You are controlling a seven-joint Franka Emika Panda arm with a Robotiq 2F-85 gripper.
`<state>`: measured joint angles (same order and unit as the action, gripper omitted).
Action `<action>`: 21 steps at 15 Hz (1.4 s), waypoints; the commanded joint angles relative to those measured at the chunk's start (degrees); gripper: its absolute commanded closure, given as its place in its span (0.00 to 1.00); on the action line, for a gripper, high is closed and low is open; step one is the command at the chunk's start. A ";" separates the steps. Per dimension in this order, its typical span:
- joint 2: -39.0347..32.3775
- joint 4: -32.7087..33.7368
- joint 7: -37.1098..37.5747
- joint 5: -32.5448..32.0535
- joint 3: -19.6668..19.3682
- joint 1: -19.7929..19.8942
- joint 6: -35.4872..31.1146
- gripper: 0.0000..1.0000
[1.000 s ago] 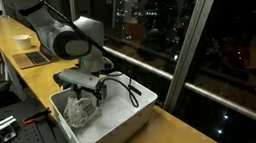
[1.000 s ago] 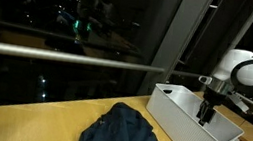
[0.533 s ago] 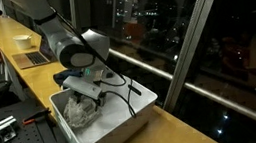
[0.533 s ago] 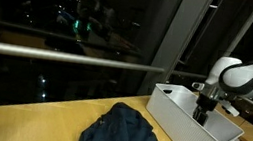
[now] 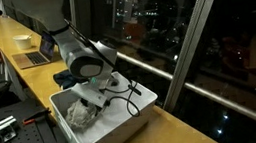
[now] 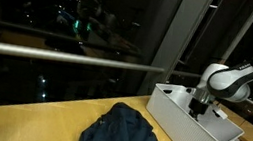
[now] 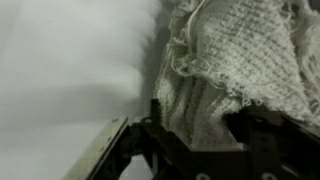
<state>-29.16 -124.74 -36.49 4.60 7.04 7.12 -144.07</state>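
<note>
A white knitted cloth (image 5: 76,112) lies crumpled inside a white plastic bin (image 5: 142,113) on the wooden counter. My gripper (image 5: 93,95) has reached down into the bin and sits right against the cloth. In the wrist view the cloth (image 7: 230,50) fills the gap between my two dark fingers (image 7: 160,120), with the gripper (image 7: 200,125) straddling a fold of it above the pale bin floor (image 7: 60,70). The fingers stand apart around the fabric; whether they press it I cannot tell. In an exterior view the gripper (image 6: 199,110) is partly hidden behind the bin wall (image 6: 183,130).
A dark blue garment (image 6: 122,133) lies heaped on the wooden counter beside the bin. A laptop (image 5: 33,57) and a small white cup (image 5: 25,40) sit further along the counter. Large dark windows with a metal rail (image 5: 168,71) run right behind the bin.
The arm has lowered and leaned over, carrying the gripper down into the bin onto the white cloth. The fingers have drawn closer together around it.
</note>
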 commanded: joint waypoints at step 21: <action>24.20 -2.49 0.34 -0.20 0.89 -1.15 5.54 0.96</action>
<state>-13.65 -124.44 -37.03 5.07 8.03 9.14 -141.43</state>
